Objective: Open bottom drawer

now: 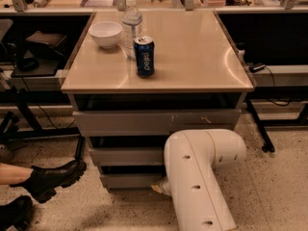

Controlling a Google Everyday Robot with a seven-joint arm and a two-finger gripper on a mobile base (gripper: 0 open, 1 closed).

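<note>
The bottom drawer (127,180) is the lowest, narrowest grey front of the cabinet, near the floor. Above it are the mid-sized grey front (125,156) and the widest, scratched front (144,121). My white arm (199,172) reaches down in front of the cabinet's lower right. My gripper (159,186) is at the right part of the bottom drawer front, almost wholly hidden behind the arm; only a pale tip shows.
On the beige cabinet top (192,57) stand a blue can (144,57), a water bottle (131,25) and a white bowl (106,34). A person's black boots (50,177) are on the floor at left. Black desk frames flank both sides.
</note>
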